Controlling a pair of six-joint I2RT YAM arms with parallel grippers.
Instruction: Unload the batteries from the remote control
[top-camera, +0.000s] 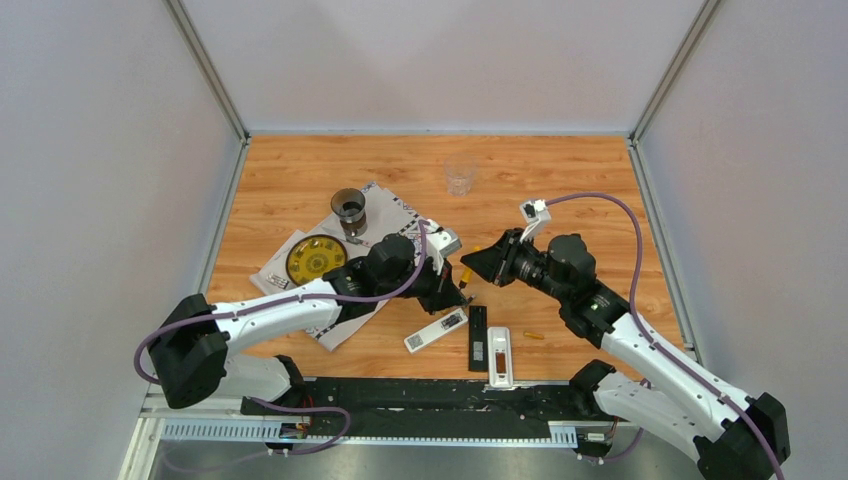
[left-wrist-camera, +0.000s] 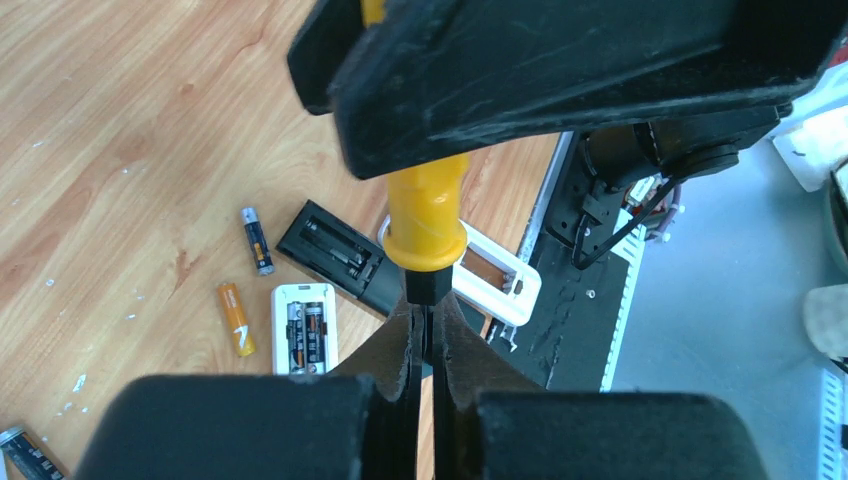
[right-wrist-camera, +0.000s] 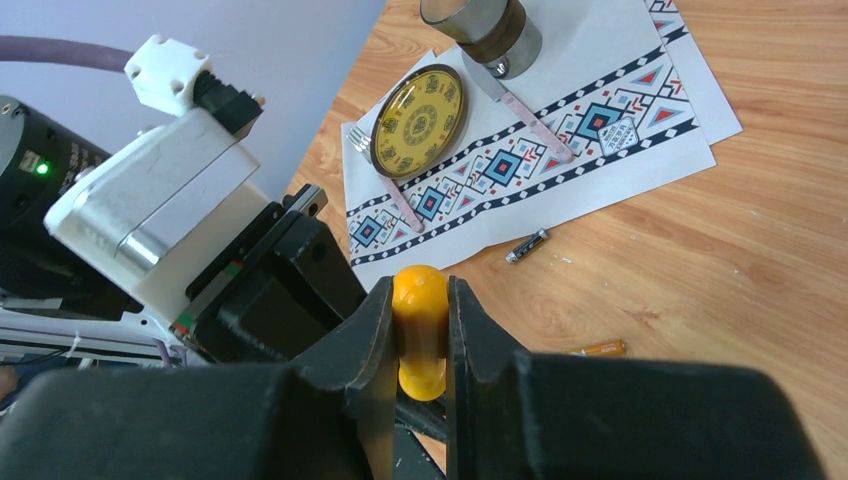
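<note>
An orange-handled screwdriver (top-camera: 465, 274) hangs between both grippers above the table. My right gripper (right-wrist-camera: 420, 300) is shut on its handle (right-wrist-camera: 420, 325). My left gripper (left-wrist-camera: 428, 318) is shut on the thin shaft just below the black collar. Under them lies a white remote control (left-wrist-camera: 305, 330) with its back open and two batteries inside. A black remote (left-wrist-camera: 335, 255) with an open compartment lies beside it. Loose batteries rest on the wood: an orange one (left-wrist-camera: 236, 318) and a dark one (left-wrist-camera: 257, 240).
Another white remote (top-camera: 499, 357) lies near the front edge, with an orange battery (top-camera: 534, 335) to its right. A patterned placemat (top-camera: 400, 245) at the left holds a yellow plate (top-camera: 316, 261) and a dark cup (top-camera: 348, 210). A clear glass (top-camera: 459, 178) stands at the back.
</note>
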